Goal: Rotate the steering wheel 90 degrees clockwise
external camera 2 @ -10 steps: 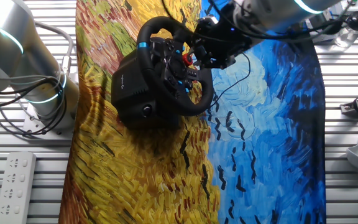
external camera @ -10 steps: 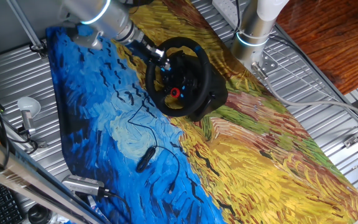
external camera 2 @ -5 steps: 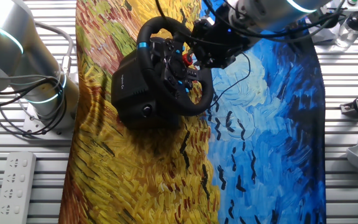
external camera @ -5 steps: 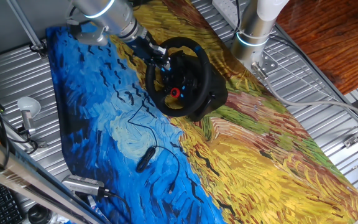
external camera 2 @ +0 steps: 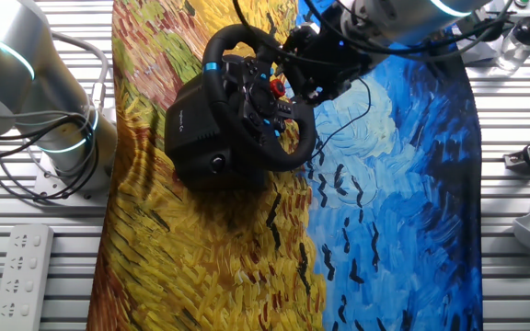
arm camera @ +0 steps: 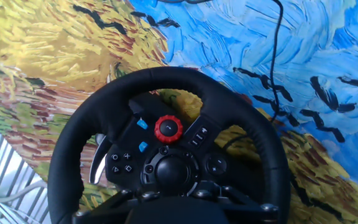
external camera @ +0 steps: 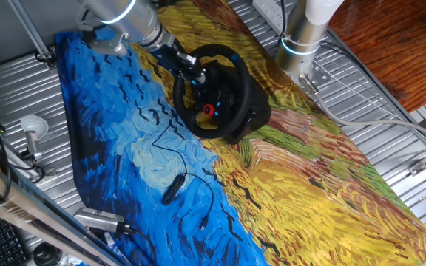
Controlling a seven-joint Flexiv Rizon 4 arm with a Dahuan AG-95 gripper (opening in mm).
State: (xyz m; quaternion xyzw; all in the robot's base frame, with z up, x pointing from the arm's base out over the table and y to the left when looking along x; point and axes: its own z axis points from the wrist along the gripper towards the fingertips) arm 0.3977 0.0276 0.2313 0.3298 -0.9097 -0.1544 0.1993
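Wheel [external camera: 211, 91] sits on its bulky black base [external camera 2: 194, 129] on the yellow half of a painted cloth [external camera: 324, 199] that covers the worktop [external camera 2: 513, 294], close to the line where the yellow meets the blue. Its rim is tilted up, facing the blue side. On the hub, a red knob [arm camera: 168, 128] shows above the centre in the hand view, with small blue-lit buttons [arm camera: 142, 124] to its left.

The fingers [external camera 2: 294, 74] are at the rim's upper edge on the blue side, reached in along the arm [external camera: 120, 16]. Whether they grip the rim, or are spread or pressed together, I cannot tell: both fixed views show only a dark mass there, and the hand view shows the wheel face without the fingers.

A thin black cable [external camera: 170, 142] runs from the wheel across the blue area to a small black device [external camera: 171, 189] lying well away from the wheel. A second grey arm base [external camera 2: 40, 92] stands behind the wheel's base, off the cloth, with a white power strip [external camera 2: 21, 271] near it.
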